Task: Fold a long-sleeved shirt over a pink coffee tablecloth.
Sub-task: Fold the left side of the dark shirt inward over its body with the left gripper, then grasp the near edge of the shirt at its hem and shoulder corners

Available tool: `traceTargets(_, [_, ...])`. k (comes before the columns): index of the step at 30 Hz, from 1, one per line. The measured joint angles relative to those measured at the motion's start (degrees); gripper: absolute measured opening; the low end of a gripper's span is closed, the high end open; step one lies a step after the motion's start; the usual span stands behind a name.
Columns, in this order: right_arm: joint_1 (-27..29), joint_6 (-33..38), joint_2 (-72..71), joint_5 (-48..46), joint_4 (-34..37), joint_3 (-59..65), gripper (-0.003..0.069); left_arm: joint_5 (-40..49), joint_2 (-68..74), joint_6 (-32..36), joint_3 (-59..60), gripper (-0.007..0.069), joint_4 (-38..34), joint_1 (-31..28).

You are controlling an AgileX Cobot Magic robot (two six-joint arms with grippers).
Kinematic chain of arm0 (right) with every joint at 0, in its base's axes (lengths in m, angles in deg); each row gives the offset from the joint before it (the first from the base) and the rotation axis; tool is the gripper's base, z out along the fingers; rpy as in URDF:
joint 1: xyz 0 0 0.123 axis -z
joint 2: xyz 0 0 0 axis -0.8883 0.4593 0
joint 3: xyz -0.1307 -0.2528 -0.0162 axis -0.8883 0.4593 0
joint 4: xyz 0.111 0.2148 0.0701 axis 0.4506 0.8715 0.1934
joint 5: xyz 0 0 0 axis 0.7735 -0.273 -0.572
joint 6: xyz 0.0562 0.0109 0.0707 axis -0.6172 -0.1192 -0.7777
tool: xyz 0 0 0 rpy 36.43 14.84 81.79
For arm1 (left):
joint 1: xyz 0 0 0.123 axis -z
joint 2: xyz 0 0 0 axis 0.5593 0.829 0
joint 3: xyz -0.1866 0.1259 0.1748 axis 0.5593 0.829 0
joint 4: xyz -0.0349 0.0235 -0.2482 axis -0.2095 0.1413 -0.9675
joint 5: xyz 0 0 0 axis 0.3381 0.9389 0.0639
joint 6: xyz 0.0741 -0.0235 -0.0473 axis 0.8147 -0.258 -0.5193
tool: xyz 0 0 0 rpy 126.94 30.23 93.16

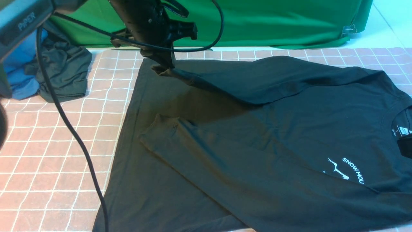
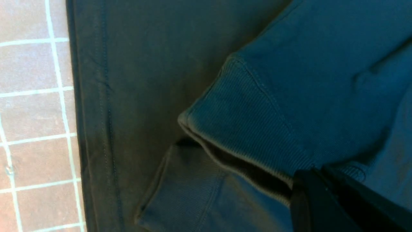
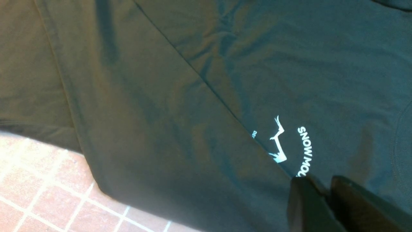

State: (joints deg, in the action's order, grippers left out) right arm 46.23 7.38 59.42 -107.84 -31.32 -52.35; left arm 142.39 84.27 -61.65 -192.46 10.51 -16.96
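The long-sleeved shirt [image 1: 257, 135] lies spread, logo up, on the pink coffee tablecloth [image 1: 48, 154] covering the bench, with one sleeve folded across its body. The left pincer [image 1: 163, 68] is clamped on the far sleeve's cuff [image 2: 244, 122], holding it raised; the right pincer [image 3: 317, 187] sits by the logo, its fingers close together, and whether it grips cloth I cannot tell. A dark grey-green garment [image 1: 64, 74] and a blue garment [image 1: 19, 83] are heaped at the far left, and a green cloth [image 1: 273, 22] hangs behind.
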Motion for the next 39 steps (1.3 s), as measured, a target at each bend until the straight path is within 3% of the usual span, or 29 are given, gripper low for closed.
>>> traceTargets(14, [0.00, -0.25, 0.00, 1.56, 0.00, 0.00, 0.0147, 0.18, -11.10, -2.80, 23.62, 0.0015, 1.47, 0.27])
traceTargets(34, [0.00, -0.31, 0.00, 1.78, 0.00, 0.00, 0.0174, 0.27, -11.50, -3.49, 37.69, 0.0016, -3.40, 0.32])
traceTargets(39, [0.00, -0.25, 0.00, 2.51, 0.00, 0.00, 0.0177, 0.22, -11.50, -3.50, 37.75, 0.0109, -3.40, 0.32])
